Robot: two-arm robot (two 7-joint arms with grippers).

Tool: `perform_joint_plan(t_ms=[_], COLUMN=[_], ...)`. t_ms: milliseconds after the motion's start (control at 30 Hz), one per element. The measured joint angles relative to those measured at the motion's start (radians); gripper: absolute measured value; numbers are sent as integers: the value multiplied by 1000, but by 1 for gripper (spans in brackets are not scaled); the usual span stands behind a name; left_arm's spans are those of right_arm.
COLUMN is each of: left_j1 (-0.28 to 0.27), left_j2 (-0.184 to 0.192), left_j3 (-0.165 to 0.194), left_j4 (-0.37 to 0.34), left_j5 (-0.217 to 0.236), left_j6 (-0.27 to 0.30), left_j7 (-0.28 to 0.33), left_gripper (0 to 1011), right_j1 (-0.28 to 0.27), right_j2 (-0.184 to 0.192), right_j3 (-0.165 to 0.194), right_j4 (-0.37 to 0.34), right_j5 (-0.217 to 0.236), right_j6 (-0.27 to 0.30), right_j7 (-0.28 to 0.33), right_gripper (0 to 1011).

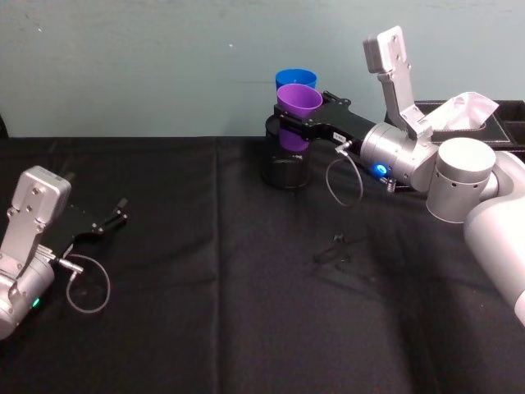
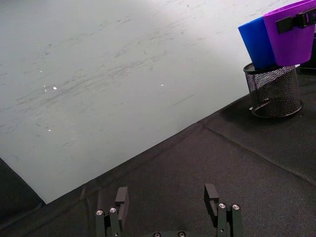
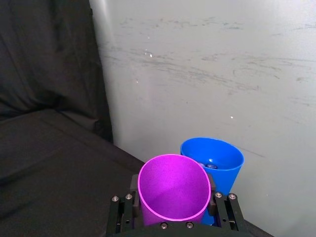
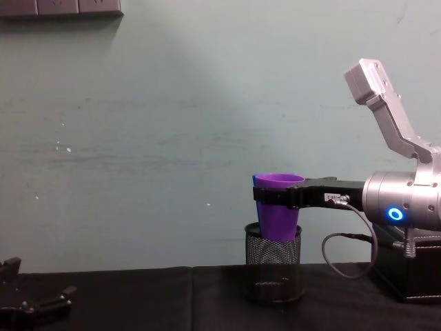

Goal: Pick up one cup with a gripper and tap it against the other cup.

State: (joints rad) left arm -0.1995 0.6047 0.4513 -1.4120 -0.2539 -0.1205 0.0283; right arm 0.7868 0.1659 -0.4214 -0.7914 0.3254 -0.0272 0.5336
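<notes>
My right gripper (image 1: 302,117) is shut on the purple cup (image 1: 299,98) and holds it upright in the air at the back of the table. The blue cup (image 1: 295,78) stands just behind it, and the two cups overlap in the head view. The right wrist view shows the purple cup (image 3: 173,190) between the fingers, with the blue cup (image 3: 217,155) right beyond its rim; I cannot tell whether they touch. From the chest, the purple cup (image 4: 279,217) hangs over the pen holder. My left gripper (image 1: 115,215) rests open at the table's left, far from both cups.
A black wire-mesh pen holder (image 1: 285,164) stands under the cups; the blue cup's base seems to sit on it (image 2: 274,91). A black tissue box (image 1: 463,115) is at the back right. A small black object (image 1: 336,250) lies on the black cloth mid-table.
</notes>
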Motion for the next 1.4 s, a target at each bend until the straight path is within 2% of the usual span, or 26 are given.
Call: perform_joint_plan(t_ms=[1033, 1233, 1400], left_j1=[0, 0, 0], left_j2=[0, 0, 0], left_j3=[0, 0, 0], left_j4=[0, 0, 0], left_j5=[0, 0, 0], left_j6=[0, 0, 0], left_j7=[0, 0, 0], left_gripper=[1000, 1000, 1000], right_j1=[-2, -22, -51], right_j2=[0, 11, 28], right_j3=[1, 4, 4], right_j4=[0, -32, -89], right_j5=[-1, -3, -1], right_j6=[-2, 5, 31], right_j7=[1, 8, 13], right_gripper=[738, 738, 738])
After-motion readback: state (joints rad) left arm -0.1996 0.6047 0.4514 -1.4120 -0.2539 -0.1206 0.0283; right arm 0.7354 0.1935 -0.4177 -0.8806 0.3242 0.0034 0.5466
